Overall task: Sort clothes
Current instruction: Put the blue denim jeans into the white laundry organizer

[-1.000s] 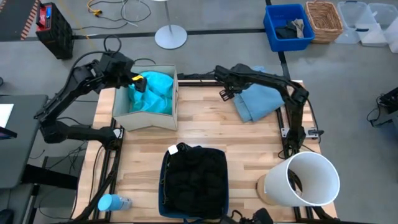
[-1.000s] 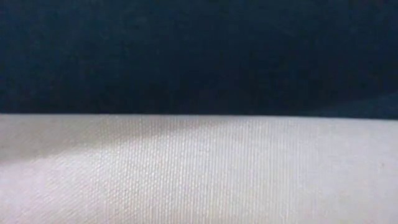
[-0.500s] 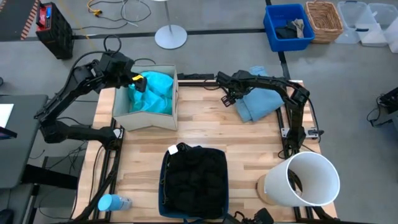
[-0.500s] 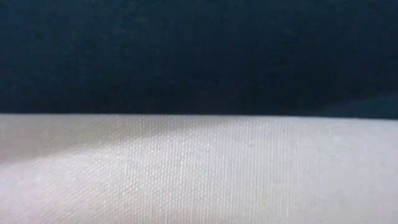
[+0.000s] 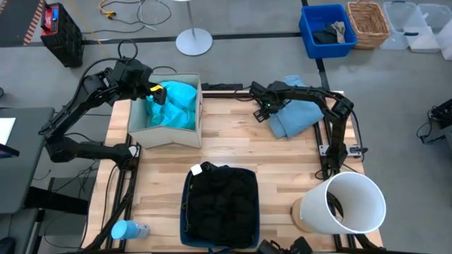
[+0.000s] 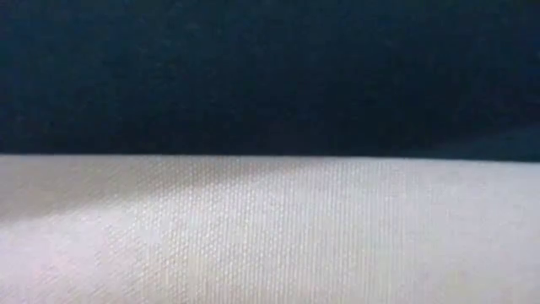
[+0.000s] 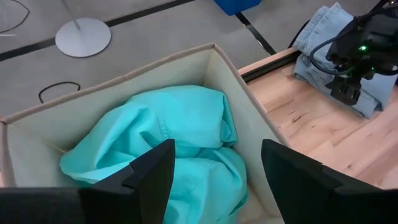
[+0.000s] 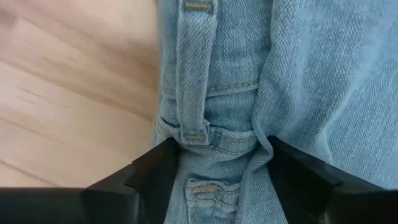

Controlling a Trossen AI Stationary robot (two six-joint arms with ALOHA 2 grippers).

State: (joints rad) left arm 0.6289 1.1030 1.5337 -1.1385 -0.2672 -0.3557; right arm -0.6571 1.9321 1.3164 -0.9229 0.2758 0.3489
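The bright teal garment [image 5: 171, 104] lies in a beige fabric box [image 5: 164, 135] at the table's far left. My left gripper [image 5: 157, 92] hangs open and empty above it [image 7: 217, 155]. The light blue denim garment [image 5: 295, 113] lies on the table at the far right. My right gripper [image 5: 267, 109] is open at the denim's left edge, one finger on each side of its waistband [image 8: 217, 149]. The black garment [image 5: 220, 201] fills a dark blue bin [image 5: 185, 212] at the near middle. A dark cloth [image 5: 336, 206] shows inside a white round bin [image 5: 353, 185]. My right gripper comes at the denim from above, pointing down. Its open fingers [image 8: 155, 171] stand on either side of the waistband fold with its belt loops [image 8: 198, 134]. I cannot tell whether they touch the cloth. The denim lies on the table.
A pale blue cup [image 5: 127, 230] lies at the near left corner. Off the table, beyond its far side, stand a blue crate [image 5: 327, 29] with dark rags, a wicker basket [image 5: 369, 21] and a lamp base [image 5: 193, 41]. The low view is filled by close cloth [image 6: 270, 228].
My right gripper has come down at the left edge of the light blue denim. The denim has kept its place.
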